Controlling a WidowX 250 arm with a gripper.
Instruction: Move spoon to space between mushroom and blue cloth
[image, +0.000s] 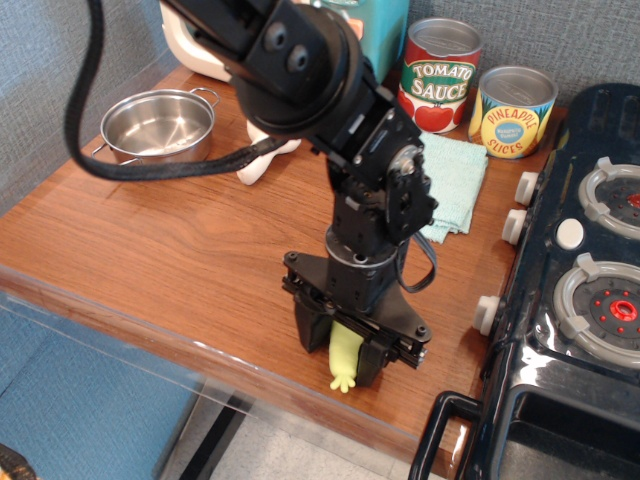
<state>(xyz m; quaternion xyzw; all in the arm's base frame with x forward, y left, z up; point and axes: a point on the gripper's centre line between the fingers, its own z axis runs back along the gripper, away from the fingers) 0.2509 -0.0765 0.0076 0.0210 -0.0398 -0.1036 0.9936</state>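
Observation:
My gripper (346, 352) stands near the table's front edge, pointing down, with its fingers closing around the spoon's pale yellow-green handle (345, 358). The frilled tip pokes out below the fingers. The spoon's silver bowl is hidden behind the gripper. The white mushroom (258, 162) lies at the back, mostly hidden by my arm. The blue cloth (457, 178) lies to its right, partly covered by the arm. The gripper is well in front of both.
A steel pot (157, 126) sits at the back left. A tomato sauce can (440, 75) and a pineapple can (513, 111) stand behind the cloth. A black toy stove (590, 270) borders the right side. The table's front edge (200, 345) is close.

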